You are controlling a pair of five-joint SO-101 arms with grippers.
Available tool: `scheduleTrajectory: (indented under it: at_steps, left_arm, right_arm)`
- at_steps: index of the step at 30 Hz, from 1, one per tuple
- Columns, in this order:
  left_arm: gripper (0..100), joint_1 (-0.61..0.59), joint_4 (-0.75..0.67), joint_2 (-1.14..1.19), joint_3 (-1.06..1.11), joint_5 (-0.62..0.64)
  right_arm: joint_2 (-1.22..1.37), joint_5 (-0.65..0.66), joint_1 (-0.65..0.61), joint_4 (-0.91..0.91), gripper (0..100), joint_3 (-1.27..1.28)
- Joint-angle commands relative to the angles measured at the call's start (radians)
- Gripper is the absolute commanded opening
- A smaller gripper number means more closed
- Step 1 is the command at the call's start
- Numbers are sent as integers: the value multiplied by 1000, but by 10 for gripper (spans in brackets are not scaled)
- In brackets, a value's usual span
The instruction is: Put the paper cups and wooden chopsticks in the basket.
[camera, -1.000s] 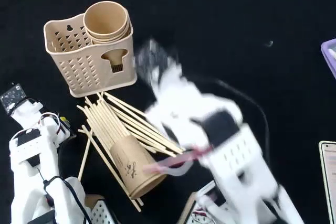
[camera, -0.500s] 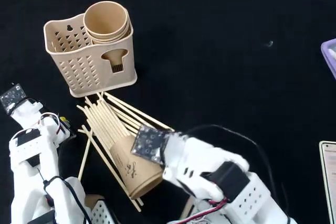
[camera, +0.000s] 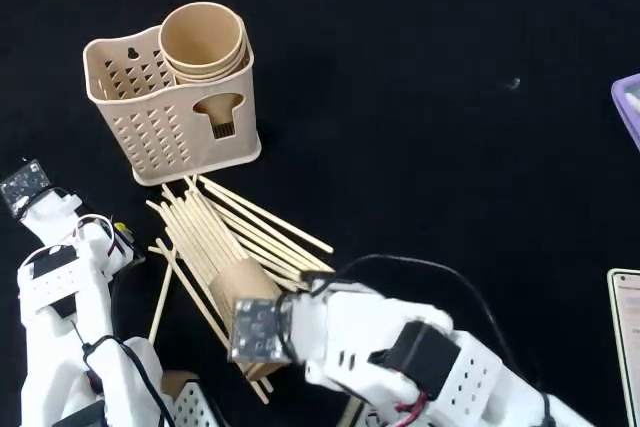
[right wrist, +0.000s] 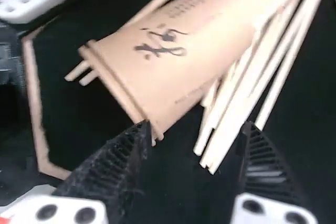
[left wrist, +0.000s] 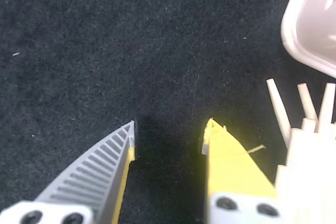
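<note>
A beige slotted basket (camera: 165, 122) stands at the back left with stacked paper cups (camera: 203, 39) inside it. In front of it lies a loose fan of wooden chopsticks (camera: 215, 232). One paper cup (camera: 240, 292) lies on its side across them, its near end covered by my right arm (camera: 380, 352). In the right wrist view my right gripper (right wrist: 194, 132) is open just off the rim of that cup (right wrist: 173, 51), beside the chopsticks (right wrist: 252, 77). My left gripper (left wrist: 170, 127) hangs open over bare black cloth, near chopstick ends (left wrist: 304, 108) and a basket corner (left wrist: 315, 24).
My left arm (camera: 65, 267) stands at the front left. A white perforated block (camera: 190, 402) sits at the front edge. A purple thing (camera: 628, 102) and a white card (camera: 625, 317) lie at the right edge. Black cloth (camera: 430, 127) stretches over the middle and back right.
My right arm has swung from the middle of the table down and toward the front, ending over the lying cup. The left arm, basket and chopsticks have stayed put.
</note>
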Motion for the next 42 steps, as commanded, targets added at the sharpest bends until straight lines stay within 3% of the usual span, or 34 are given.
scheduleTrajectory:
  at_steps: [1, 9, 21, 26, 32, 36, 42]
  left_arm:
    - [216, 10, -15, -21, -16, -3]
    - [216, 10, -15, -20, -19, -3]
    - [216, 10, -17, -18, -19, -3]
    - [216, 10, -17, -18, -19, -3]
    - [216, 10, -17, -18, -19, -3]
    - [216, 10, -17, -18, -21, -3]
    - [216, 10, -48, -15, -15, -3]
  right_arm:
    - [71, -2, -123, -37, 258, -12]
    - [297, -49, -147, -160, 260, 45]
    - [48, -97, -164, -21, 262, -111]
    - [48, -117, -290, -11, 262, -111]
    - [143, -265, -466, -51, 263, -110]
    - [232, -269, -404, -83, 263, -105]
    - [234, -242, -135, -321, 263, 54]
